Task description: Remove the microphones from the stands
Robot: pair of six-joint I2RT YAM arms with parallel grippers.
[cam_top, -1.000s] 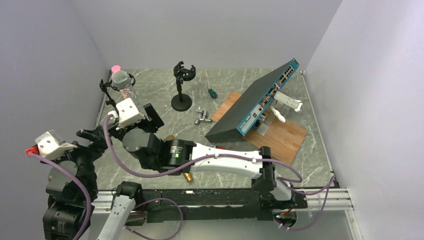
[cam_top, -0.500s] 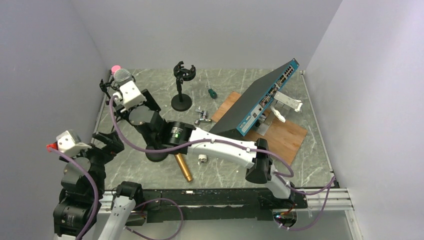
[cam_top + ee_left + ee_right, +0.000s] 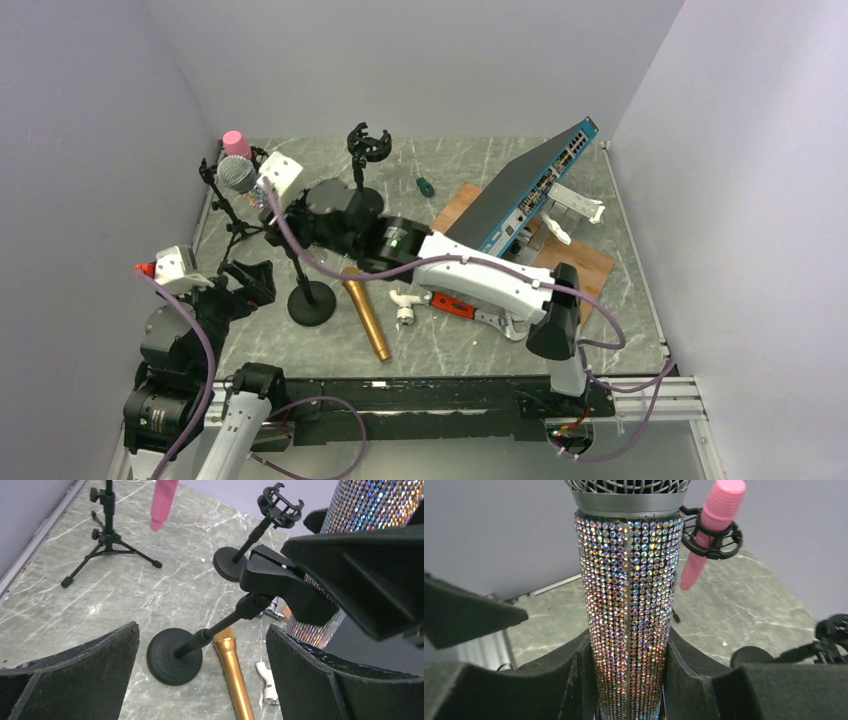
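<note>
The microphone (image 3: 629, 605) is covered in sparkling rhinestones and has a grey mesh head (image 3: 238, 173). It stands upright at the back left. My right gripper (image 3: 629, 672) is shut on its body, one pad on each side. The stand (image 3: 311, 303) has a round black base and a leaning pole. Its black clip (image 3: 272, 577) sits against the microphone's lower body, just under my right fingers. Whether the clip still holds the microphone is unclear. My left gripper (image 3: 202, 630) hangs open above the stand's base (image 3: 175, 656), holding nothing.
A pink microphone (image 3: 235, 142) sits in a tripod stand by the left wall. An empty clip stand (image 3: 364, 170) is behind. A gold microphone (image 3: 367, 320) lies beside the base. A tilted network switch (image 3: 520, 195) rests on a wooden board (image 3: 575, 275). Small parts (image 3: 403, 305) lie mid-table.
My right gripper moved toward the back and closed on the sparkling microphone. The left arm shifted right toward the stand, its gripper still open.
</note>
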